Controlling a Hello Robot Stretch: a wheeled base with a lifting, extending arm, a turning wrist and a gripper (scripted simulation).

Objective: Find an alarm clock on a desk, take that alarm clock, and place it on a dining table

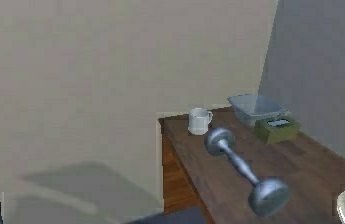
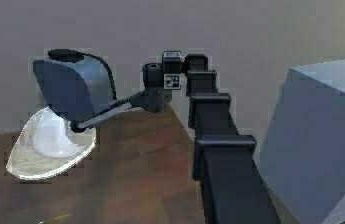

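Observation:
A blue-grey rounded alarm clock (image 2: pixel 75 82) with a black knob on top hangs at the far end of my gripper (image 2: pixel 82 122), clear of the wood below, so the gripper holds it. The dark arm (image 2: pixel 220 140) rises from the arm side view's bottom edge toward the white marker squares (image 2: pixel 170 60). Under the clock, a white shallow dish (image 2: pixel 48 148) rests on a dark wooden tabletop (image 2: pixel 130 185).
In the forward view a dark wooden table (image 1: pixel 195 150) stands at the right against the walls. It bears a white mug (image 1: pixel 199 121), a grey-blue tray (image 1: pixel 254 106), a green box (image 1: pixel 278 128) and a grey dumbbell (image 1: pixel 245 168). A large blue-grey box (image 2: pixel 325 140) stands close beside the arm.

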